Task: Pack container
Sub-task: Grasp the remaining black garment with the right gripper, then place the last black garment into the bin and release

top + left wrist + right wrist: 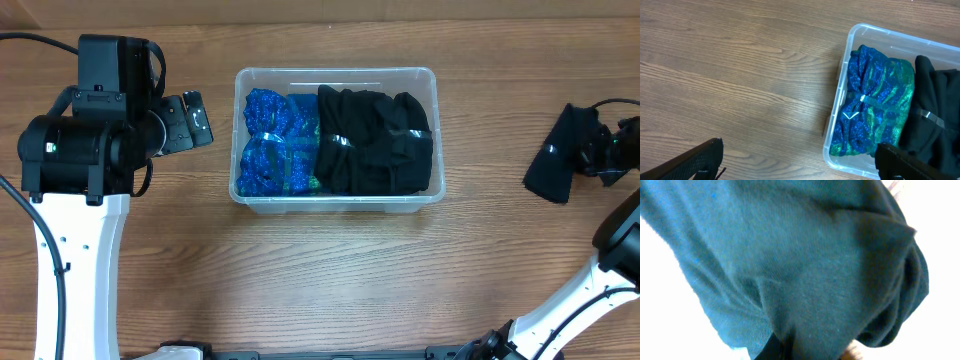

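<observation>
Mid-pack here: gripping a dark cloth in the right gripper, apparently clamped (wrist view just fabric), well right of the container at mid-table, with the left gripper gaping empty just left of the container. Next up: swinging over and dropping onto the black bundle.

Overhead view looking straight down on the whole wooden surface, left wrist view angled down from the left, fairly near, sharing the left end of the container with the overhead view, right wrist view pressed against dark cloth filling its frame
</observation>
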You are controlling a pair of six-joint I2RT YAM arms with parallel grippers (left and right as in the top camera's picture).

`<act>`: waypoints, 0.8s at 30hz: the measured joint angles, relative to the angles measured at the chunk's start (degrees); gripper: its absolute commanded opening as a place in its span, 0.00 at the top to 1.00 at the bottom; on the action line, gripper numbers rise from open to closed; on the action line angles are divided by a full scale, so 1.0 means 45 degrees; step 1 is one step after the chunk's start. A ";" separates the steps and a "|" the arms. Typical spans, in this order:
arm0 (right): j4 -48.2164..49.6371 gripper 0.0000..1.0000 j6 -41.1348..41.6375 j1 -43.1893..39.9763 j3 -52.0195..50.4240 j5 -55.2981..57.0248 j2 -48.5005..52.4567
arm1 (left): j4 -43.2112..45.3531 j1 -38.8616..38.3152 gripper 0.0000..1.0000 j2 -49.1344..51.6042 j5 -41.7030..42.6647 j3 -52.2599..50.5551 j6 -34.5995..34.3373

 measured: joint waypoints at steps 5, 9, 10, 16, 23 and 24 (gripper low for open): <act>-0.1287 0.96 -0.0005 0.1821 -0.0262 -0.1039 -0.4721 | 0.0010 0.0000 0.00 0.0000 0.0000 0.0000 0.0000; -0.2191 0.96 -0.0005 0.6805 -0.0141 -0.1889 -0.8228 | 0.0005 0.0000 0.00 0.0000 0.0000 0.0000 0.0000; -0.2161 0.96 -0.0005 0.8034 -0.0141 -0.2108 -0.8335 | 0.0000 0.0000 0.00 0.0000 0.0000 0.0000 0.0000; 0.1593 0.96 0.0058 1.4236 -0.0185 -0.1326 -0.7388 | 0.0000 0.0000 0.00 0.0000 0.0000 0.0005 0.0000; 0.1331 0.18 0.2166 1.4872 -0.0185 0.0962 -0.3954 | -0.0005 0.0000 0.00 0.0000 0.0000 0.0000 -0.0005; 0.1137 0.18 0.2254 1.4868 -0.0189 0.0903 -0.3687 | 0.0000 0.0000 0.00 0.0000 0.0000 0.0000 -0.0005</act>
